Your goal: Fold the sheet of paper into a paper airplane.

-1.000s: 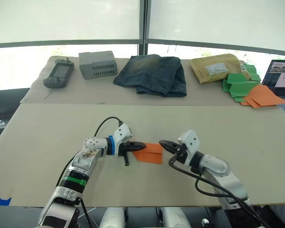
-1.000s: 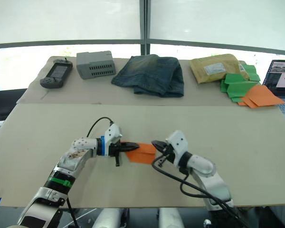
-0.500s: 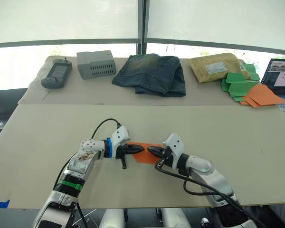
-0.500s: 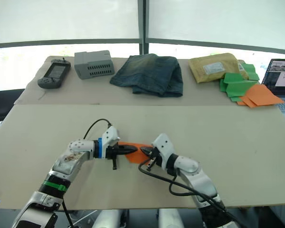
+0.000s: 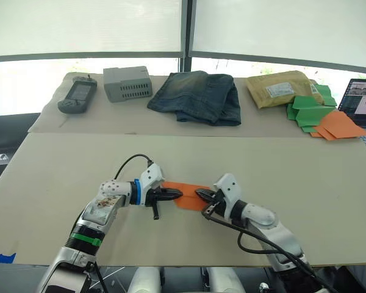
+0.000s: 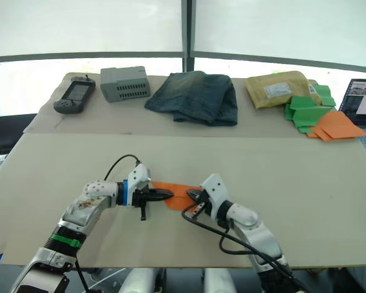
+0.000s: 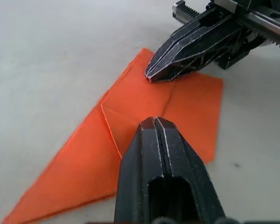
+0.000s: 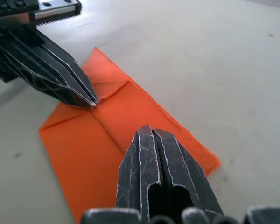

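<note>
The orange sheet of paper [image 5: 187,196] lies flat on the near table between my two grippers. It is folded, with flaps meeting along a centre crease [image 7: 170,100] and one end tapering to a point. My left gripper [image 5: 178,194] is shut, and its tip rests on the paper's left part. My right gripper [image 5: 199,194] is shut too, its tip pressed on the paper's right part. In the left wrist view the two tips, my own [image 7: 155,121] and the right gripper's [image 7: 149,77], face each other a short way apart over the crease. Neither gripper holds the paper.
On the far table stand a handheld device [image 5: 77,95], a grey box [image 5: 127,83], folded jeans [image 5: 196,96], a padded envelope [image 5: 279,89], piled green and orange paper pieces [image 5: 320,114] and a laptop [image 5: 365,102]. Blue tape [image 5: 3,257] marks the near left edge.
My right gripper has moved left from beside the paper until its tip is on it. The left gripper has stayed on the paper. The camera has shifted slightly.
</note>
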Robot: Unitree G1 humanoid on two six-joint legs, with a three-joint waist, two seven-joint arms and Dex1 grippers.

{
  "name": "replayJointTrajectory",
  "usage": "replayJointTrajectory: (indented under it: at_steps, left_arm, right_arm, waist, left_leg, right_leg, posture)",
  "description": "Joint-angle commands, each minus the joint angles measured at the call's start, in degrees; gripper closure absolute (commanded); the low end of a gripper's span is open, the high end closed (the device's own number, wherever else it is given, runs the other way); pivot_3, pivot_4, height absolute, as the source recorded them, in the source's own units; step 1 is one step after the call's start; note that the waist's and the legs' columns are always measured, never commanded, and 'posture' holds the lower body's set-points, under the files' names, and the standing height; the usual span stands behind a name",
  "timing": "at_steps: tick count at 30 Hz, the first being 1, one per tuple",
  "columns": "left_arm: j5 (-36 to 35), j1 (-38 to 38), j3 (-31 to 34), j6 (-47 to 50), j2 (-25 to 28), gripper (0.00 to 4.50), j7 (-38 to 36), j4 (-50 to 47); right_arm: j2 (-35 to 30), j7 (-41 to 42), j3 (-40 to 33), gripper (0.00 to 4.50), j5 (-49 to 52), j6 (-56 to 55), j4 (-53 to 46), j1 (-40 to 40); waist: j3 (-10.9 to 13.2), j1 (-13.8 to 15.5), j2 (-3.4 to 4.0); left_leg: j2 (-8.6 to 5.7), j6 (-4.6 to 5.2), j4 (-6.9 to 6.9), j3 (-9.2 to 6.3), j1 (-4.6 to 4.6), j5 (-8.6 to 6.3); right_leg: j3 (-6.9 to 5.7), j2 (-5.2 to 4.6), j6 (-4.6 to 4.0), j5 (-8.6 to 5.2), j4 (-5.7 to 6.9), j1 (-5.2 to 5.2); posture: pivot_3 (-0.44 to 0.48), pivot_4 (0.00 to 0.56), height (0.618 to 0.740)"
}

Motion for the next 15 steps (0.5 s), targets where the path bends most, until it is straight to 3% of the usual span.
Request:
replayJointTrajectory:
  at_steps: [1, 7, 15]
  left_arm:
    - [0.84, -0.03, -1.30, 0.02, -0.82, 4.50, 0.43, 1.56]
    - [-0.22, 0.20, -0.87, 1.34, -2.41, 4.50, 1.39, -0.10]
    - [-0.59, 0.87, 0.36, 3.00, -2.59, 4.50, 3.44, -2.05]
  right_arm:
    - [-2.29, 0.11, -4.29, 4.47, 1.50, 1.66, -2.36, 2.96]
    - [-3.24, 2.01, -6.62, 4.47, 4.76, 1.70, -7.02, -3.41]
    - [0.77, 1.29, 0.96, 4.47, 3.09, 7.44, -0.75, -9.24]
  waist:
    - [0.00, 0.14, 0.00]
    - [0.02, -0.11, 0.01]
    - [0.02, -0.45, 0.01]
  left_leg:
    - [-0.01, 0.00, 0.00, 0.00, 0.04, 0.00]
    - [0.00, 0.00, 0.07, 0.00, 0.12, 0.00]
    - [0.02, 0.05, 0.06, -0.02, 0.05, -0.04]
  right_leg:
    - [0.00, -0.01, 0.01, -0.02, -0.03, 0.08]
    - [0.11, -0.01, 0.05, 0.00, 0.02, 0.12]
    - [0.03, 0.08, 0.31, 0.13, 0.05, 0.05]
  posture:
    - [0.000, 0.150, 0.722]
    - [0.000, 0.150, 0.722]
    - [0.000, 0.150, 0.722]
